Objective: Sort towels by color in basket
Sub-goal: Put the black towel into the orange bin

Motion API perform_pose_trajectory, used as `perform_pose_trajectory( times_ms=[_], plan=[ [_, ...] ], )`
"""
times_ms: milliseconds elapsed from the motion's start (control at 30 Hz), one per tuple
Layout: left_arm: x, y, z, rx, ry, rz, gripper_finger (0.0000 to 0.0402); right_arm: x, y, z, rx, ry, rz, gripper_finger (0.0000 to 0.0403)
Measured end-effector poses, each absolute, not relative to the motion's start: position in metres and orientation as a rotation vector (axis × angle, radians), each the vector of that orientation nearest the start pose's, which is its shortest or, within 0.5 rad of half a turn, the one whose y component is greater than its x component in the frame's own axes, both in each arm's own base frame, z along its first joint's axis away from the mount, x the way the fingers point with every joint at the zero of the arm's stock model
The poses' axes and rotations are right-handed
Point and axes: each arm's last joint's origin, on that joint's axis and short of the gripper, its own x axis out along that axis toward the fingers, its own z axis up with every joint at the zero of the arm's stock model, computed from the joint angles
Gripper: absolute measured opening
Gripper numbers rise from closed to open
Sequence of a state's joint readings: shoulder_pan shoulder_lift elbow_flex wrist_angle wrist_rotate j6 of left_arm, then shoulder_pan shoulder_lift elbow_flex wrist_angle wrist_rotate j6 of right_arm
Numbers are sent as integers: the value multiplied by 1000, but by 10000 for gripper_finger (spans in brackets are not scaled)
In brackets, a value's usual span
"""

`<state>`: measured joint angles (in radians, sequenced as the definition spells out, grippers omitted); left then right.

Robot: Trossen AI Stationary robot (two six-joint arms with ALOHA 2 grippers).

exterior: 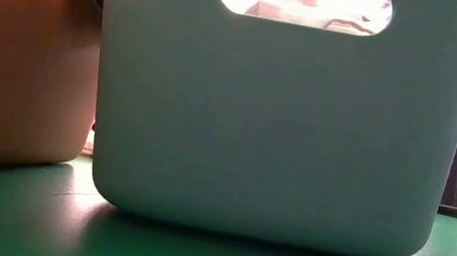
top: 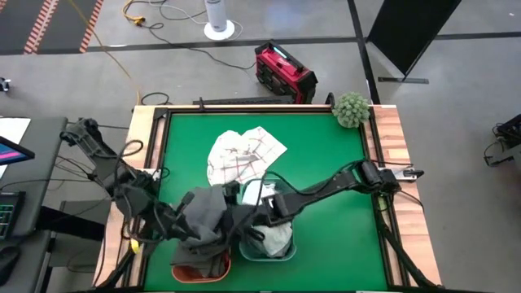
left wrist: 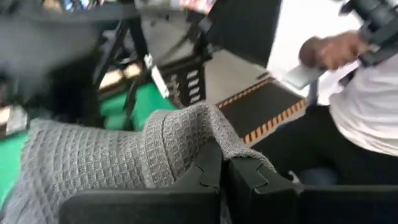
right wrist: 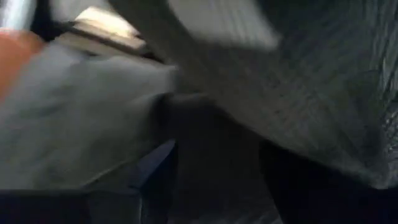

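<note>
- Near the bottom centre of the high view, the left gripper point(top: 189, 213) has its jaws clenched on a grey waffle-weave towel point(top: 207, 213), which hangs just above the orange basket point(top: 199, 270).
- Beside it the right gripper point(top: 264, 213) is just left of the pale green basket point(top: 269, 248), jaws spread wide; its wrist view shows only grey cloth close up, and nothing seems gripped.
- A white towel with red check lines point(top: 244, 153) lies loose on the green mat at mid-frame, right beside the pale green basket.
- To do this step well, I judge the grey towel should go over the basket of matching colour before release, low enough that no fold drapes the rim.
- The counter point(top: 389, 130) has a wooden border; a fuzzy green ball point(top: 352, 108) sits at its upper right corner.
- Beyond, a grey floor holds a red case point(top: 283, 73) and cables; the left wrist view shows a person point(left wrist: 360, 93) nearby.
</note>
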<state>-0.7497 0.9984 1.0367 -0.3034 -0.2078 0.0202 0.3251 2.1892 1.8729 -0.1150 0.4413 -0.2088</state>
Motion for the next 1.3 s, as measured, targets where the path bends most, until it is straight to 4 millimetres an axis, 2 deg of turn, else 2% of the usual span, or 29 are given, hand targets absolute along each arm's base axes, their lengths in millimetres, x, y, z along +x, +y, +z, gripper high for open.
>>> perform_pose_trajectory(
  times_ms=[200,400,533,667,733,800,900,1000,1300],
  plan=[
    [172,-156,347,123,388,-494,0,454,178,278,-354,529,30,255],
    [184,-167,310,142,643,-438,0,430,185,306,-258,547,31,255],
    [191,-174,284,160,813,-382,0,433,183,312,-228,495,22,255],
    [198,-181,259,199,942,-333,0,448,176,299,-204,469,-7,255],
    [202,-186,249,214,978,-327,0,462,170,289,-174,435,-21,255],
    [205,-189,243,215,1008,-348,0,465,165,283,-179,455,-27,255],
    [206,-190,242,198,1018,-361,6,476,157,270,-175,451,-44,255],
    [203,-189,251,147,978,-388,27,486,152,260,-171,428,-30,255],
    [178,-166,296,56,837,-441,141,500,140,233,-163,461,8,255]
  ],
)
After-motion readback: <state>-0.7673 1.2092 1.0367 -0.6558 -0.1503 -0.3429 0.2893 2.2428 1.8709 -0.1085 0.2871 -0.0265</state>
